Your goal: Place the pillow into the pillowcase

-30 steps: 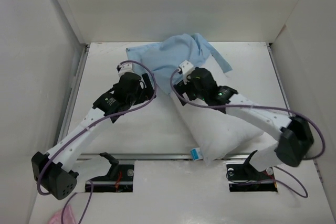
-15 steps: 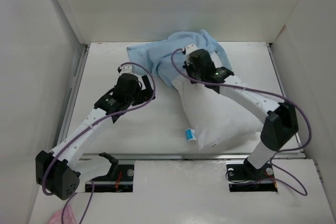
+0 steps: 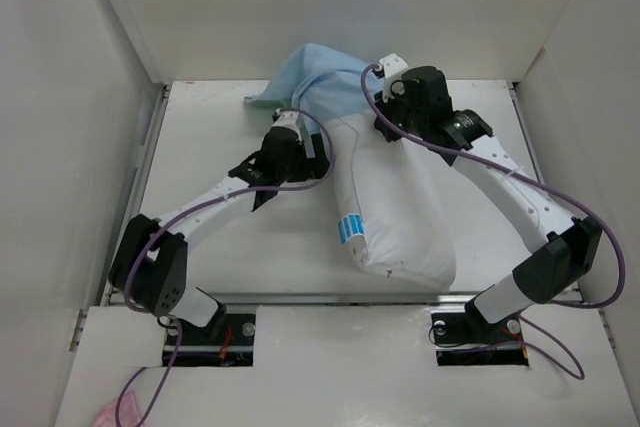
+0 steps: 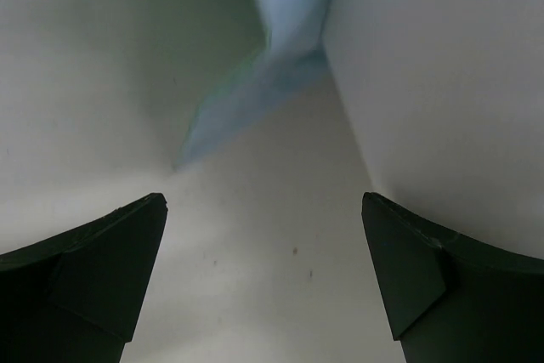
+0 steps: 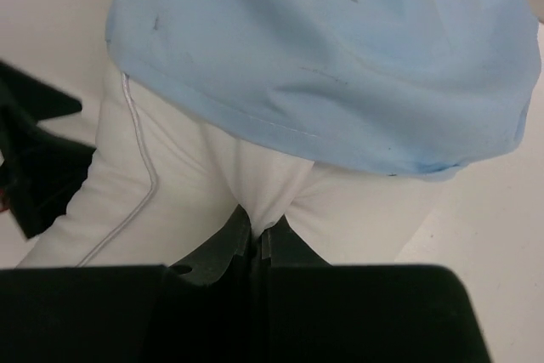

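Only the far end of the pillow (image 3: 395, 212) sits inside the pillowcase (image 3: 320, 82); most lies outside. The right claw (image 5: 255, 240) pinches pillow fabric; the left claw (image 4: 262, 201) stands apart, empty.

Open table (image 3: 200, 137) left, pillow (image 3: 400, 217) filling the middle
A gripper can pass left of the pillow; the pillowcase (image 3: 320, 77) crowds the back wall (image 3: 340, 7).

From above, at the near edge, we look down over the whole counter (image 3: 250, 247). Our left wrist view skims low toward the pillowcase (image 4: 289, 31), our right sits close on the pillow (image 5: 187, 176); all three share where those meet.
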{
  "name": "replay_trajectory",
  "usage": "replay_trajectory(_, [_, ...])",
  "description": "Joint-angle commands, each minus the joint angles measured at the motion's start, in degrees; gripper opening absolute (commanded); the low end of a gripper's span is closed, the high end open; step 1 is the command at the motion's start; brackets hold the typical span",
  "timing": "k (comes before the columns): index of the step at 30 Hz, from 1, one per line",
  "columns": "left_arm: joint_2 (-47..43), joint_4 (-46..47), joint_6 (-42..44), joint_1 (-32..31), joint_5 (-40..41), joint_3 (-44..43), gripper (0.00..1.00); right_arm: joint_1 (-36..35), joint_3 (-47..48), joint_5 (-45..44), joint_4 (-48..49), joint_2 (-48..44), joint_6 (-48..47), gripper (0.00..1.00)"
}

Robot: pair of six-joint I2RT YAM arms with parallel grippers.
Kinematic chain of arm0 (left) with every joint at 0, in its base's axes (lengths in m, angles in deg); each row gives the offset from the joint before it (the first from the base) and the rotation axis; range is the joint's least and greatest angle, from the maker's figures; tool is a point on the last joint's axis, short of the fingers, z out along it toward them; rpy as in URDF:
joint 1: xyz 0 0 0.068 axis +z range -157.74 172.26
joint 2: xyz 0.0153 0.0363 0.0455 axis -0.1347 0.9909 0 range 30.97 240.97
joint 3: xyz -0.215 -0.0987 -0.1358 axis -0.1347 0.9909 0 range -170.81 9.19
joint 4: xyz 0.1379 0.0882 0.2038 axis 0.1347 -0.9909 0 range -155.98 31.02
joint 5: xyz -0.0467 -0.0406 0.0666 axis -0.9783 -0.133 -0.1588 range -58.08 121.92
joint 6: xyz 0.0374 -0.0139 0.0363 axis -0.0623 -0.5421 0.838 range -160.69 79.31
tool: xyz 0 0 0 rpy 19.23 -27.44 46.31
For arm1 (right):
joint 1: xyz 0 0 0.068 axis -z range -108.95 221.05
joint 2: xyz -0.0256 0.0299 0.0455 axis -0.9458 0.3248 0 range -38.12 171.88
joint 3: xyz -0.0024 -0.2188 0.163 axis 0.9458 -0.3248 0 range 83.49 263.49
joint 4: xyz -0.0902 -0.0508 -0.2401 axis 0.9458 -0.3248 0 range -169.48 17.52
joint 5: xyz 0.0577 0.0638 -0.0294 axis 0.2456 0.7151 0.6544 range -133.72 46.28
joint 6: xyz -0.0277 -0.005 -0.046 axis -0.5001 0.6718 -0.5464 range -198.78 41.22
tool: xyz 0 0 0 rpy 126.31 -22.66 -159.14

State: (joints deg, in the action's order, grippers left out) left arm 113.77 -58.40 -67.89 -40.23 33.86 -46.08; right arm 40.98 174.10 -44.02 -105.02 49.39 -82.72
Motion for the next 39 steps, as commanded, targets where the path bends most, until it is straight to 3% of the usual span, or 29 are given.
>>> replay_trajectory(1, [3.1,7.0,5.1,1.5,4.7,-7.0,1.00,0.3,4.2,2.8,6.7,-4.9,-1.9,0.00])
replay_trajectory(4, [8.1,7.0,6.9,5.0,3.3,-9.4,1.00,0.3,4.2,4.1,6.2,-5.6,-2.5,0.00])
replay_trajectory(9, [12.4,12.9,9.5,5.4,-10.0,-11.2,1.00,0.8,3.7,4.1,7.1,-6.7,-1.5,0.00])
replay_trajectory(11, [13.4,12.9,10.8,2.4,-11.9,-13.0,0.89,0.8,1.3,5.6,9.1,-6.7,-0.4,0.00])
replay_trajectory(13, [13.4,14.9,10.8,0.1,-13.1,-13.0,0.74,0.8,-2.3,7.9,16.5,-7.4,2.5,0.00])
replay_trajectory(16, [13.4,16.4,10.2,-2.3,-18.2,-12.0,0.32,0.0,-11.6,7.5,30.0,-8.2,6.2,0.00])
replay_trajectory(17, [12.0,17.5,9.0,-3.1,-18.2,-11.4,0.06,-1.2,-13.2,3.2,32.9,-8.2,6.2,0.00])
replay_trajectory(18, [11.2,17.5,7.4,-3.1,-18.2,-10.6,0.00,-2.0,-16.6,1.2,35.8,-8.2,6.2,0.00])
replay_trajectory(19, [9.0,18.3,5.9,-3.7,-18.8,-8.7,0.00,-3.8,-18.3,-4.3,42.3,-8.2,6.2,0.00])
replay_trajectory(20, [7.6,18.3,4.5,-3.7,-18.2,-7.5,0.00,-3.8,-19.9,-4.4,45.7,-8.2,6.8,0.00])
replay_trajectory(21, [6.0,17.0,3.0,-4.2,-17.4,-6.4,0.00,-6.2,-21.9,-13.0,48.6,-7.7,6.8,0.00])
replay_trajectory(25, [-4.0,9.2,-0.7,-8.5,-14.3,2.0,0.00,-10.9,-24.9,-28.7,64.2,-7.1,6.8,0.00])
replay_trajectory(28, [-12.4,7.0,-4.9,-13.0,-15.8,7.7,0.00,-12.8,-22.9,-38.1,72.5,-4.2,4.5,0.00])
replay_trajectory(33, [-19.1,1.7,-8.4,-15.3,-13.4,14.4,0.00,-16.1,-20.6,-44.4,77.8,0.6,1.9,0.00])
replay_trajectory(36, [-19.1,0.2,-10.4,-15.3,-12.5,13.8,0.00,-18.5,-19.5,-46.2,78.5,3.4,2.5,0.00])
replay_trajectory(39, [-19.7,4.1,-10.4,-17.3,-17.8,13.2,0.00,-20.5,-20.0,-46.7,77.0,7.1,6.2,0.00])
